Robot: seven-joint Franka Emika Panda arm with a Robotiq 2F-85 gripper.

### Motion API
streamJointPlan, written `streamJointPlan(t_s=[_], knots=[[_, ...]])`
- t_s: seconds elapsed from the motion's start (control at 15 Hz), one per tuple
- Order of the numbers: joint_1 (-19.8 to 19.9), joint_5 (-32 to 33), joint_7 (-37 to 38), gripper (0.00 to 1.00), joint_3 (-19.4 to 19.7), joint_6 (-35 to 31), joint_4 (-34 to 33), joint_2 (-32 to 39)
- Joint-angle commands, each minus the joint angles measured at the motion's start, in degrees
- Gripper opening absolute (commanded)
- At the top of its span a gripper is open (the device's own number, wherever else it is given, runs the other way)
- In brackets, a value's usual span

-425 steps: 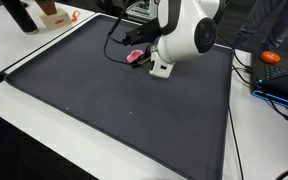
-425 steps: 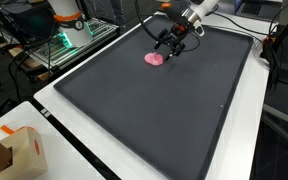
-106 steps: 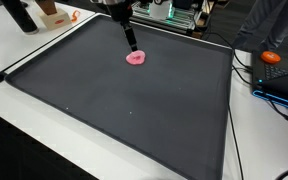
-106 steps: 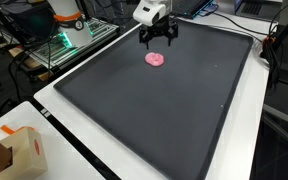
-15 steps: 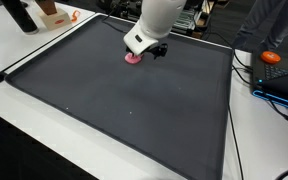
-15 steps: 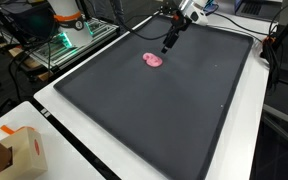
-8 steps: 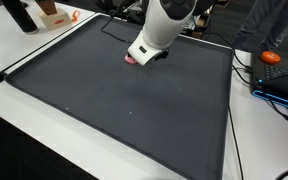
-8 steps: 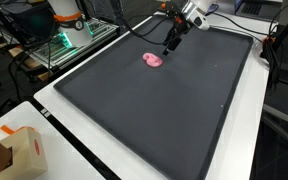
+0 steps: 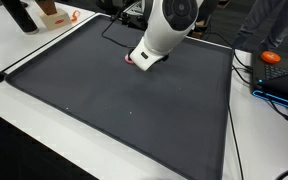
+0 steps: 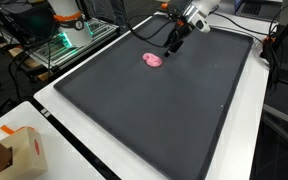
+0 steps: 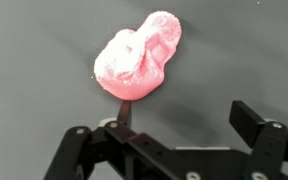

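Observation:
A pink lumpy soft object lies on the dark grey mat. In an exterior view the same pink object rests on the mat's far part, and only a sliver of it shows past the white arm in another. My gripper hangs just beside it, low over the mat, tilted. In the wrist view my gripper is open with nothing between the fingers. One fingertip sits right at the pink object's near edge; the opposite finger is well off to its side.
The dark mat covers most of a white table. A cardboard box stands beside the table. An orange item and cables lie past the mat's edge. Equipment stands behind the mat.
Over the last second the arm has shifted a little along the mat beside the pink object and risen slightly. The pink object has not moved; the jaws stay open.

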State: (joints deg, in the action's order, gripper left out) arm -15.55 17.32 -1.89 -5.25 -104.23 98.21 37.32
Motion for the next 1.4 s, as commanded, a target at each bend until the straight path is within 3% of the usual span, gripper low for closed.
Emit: streamJointPlan(t_s=[0.0, 0.6, 1.33], knots=[[0.35, 0.83, -0.50, 1.00, 0.05, 2.78, -2.08, 0.84], [5.32, -5.78, 5.79, 1.00, 1.80, 6.29, -4.18, -1.37], [13.98, -20.87, 17.15, 1.00, 6.35, -2.69, 4.94, -10.59]])
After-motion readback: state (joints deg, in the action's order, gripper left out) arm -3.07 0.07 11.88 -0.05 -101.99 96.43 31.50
